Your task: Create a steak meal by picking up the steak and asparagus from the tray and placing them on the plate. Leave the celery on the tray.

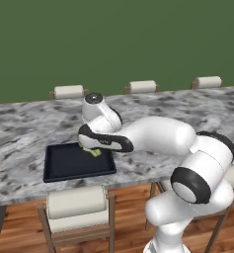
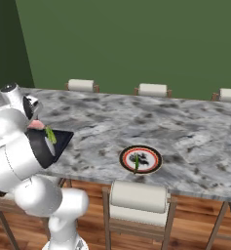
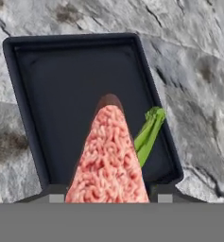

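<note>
Pink, mottled oval steak [image 3: 108, 156] sits clamped between the fingers of the pincer [image 3: 108, 196], lifted over the flat black rectangular tray [image 3: 47, 80]. Light yellow-green celery stalk [image 3: 149, 134] lies on the tray just beside it. Farther right on the grey marble tabletop [image 2: 185, 132], the thin dark green asparagus [image 2: 136, 162] rests on the round orange-rimmed plate [image 2: 156, 155].

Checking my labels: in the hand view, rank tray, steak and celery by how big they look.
1. tray
2. steak, though it sits closest to the camera, which enlarges it
3. celery, partly hidden behind the steak
</note>
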Robot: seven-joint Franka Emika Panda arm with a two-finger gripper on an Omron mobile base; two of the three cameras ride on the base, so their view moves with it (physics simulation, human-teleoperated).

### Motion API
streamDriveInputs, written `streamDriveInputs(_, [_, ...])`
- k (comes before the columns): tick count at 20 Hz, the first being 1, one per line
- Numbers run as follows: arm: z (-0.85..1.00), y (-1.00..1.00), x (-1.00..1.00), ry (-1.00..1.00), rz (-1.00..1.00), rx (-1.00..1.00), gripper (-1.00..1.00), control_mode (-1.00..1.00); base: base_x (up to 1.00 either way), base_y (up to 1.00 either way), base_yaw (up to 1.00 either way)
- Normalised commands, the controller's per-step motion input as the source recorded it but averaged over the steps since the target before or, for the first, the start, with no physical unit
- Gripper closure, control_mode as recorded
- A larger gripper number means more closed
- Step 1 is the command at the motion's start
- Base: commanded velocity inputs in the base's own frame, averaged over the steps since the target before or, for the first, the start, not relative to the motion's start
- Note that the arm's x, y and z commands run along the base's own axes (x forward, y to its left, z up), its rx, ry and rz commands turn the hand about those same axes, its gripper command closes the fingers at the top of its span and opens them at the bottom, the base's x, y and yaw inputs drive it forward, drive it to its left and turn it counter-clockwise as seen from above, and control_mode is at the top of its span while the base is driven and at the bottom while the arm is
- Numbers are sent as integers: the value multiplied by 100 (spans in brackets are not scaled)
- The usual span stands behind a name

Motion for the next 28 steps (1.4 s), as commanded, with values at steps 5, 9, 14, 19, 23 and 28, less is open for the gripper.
streamDriveInputs(5, [41, -90, 0, 0, -22, 0, 100, -100, 0, 0, 0])
streamDriveInputs(9, [15, -91, 0, 0, -33, 5, 100, -100, 0, 0, 0])
streamDriveInputs(14, [2, -97, 0, 0, -33, 10, 100, -100, 0, 0, 0])
streamDriveInputs(19, [0, -97, 0, 0, -32, 16, 100, -100, 0, 0, 0])
streamDriveInputs(23, [0, -100, 0, 0, -31, 18, 100, -100, 0, 0, 0])
streamDriveInputs(28, [-5, -100, 4, 0, -23, 16, 100, -100, 0, 0, 0])
